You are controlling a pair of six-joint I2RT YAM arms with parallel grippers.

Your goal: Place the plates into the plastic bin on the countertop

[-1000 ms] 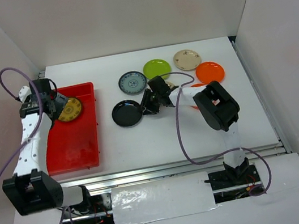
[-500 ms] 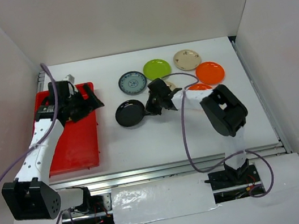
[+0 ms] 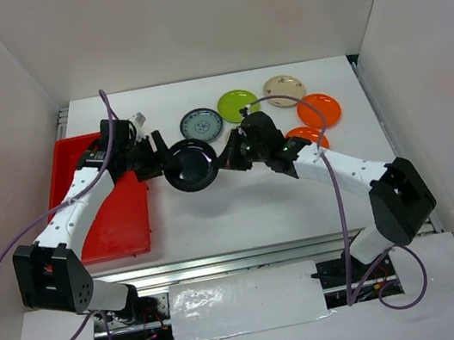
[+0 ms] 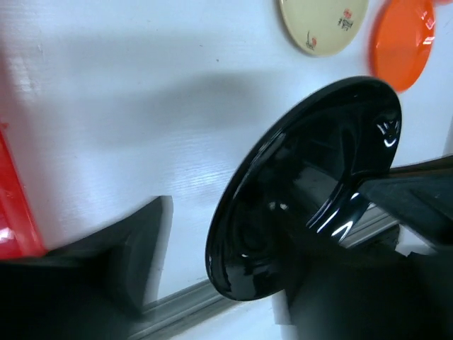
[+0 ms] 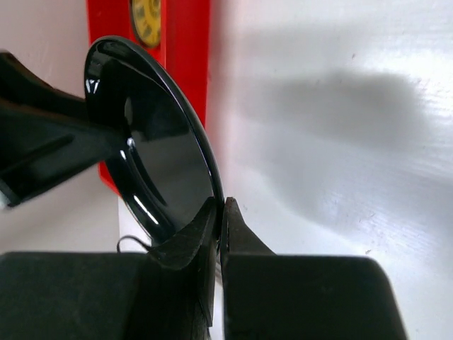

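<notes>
Arms converged | right tool [image 5: 221, 210] pinches black plate [image 3: 191, 164] | left tool [image 3: 153, 157] spread

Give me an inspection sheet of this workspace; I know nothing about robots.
Surface: white countertop, no spills seen.
Job's things: black plate held tilted between both arms; blue-grey plate, lime green plate, cream plate, orange plate and a second orange plate, partly under the right arm, lie on the countertop; brown-gold plate in the red bin.
Clutter: nothing seen.
Grippers: right gripper shut on the black plate's rim; left gripper open beside it.
Cables: purple cables loop from both arms.
Surroundings: white walls; metal rail along the near edge.
</notes>
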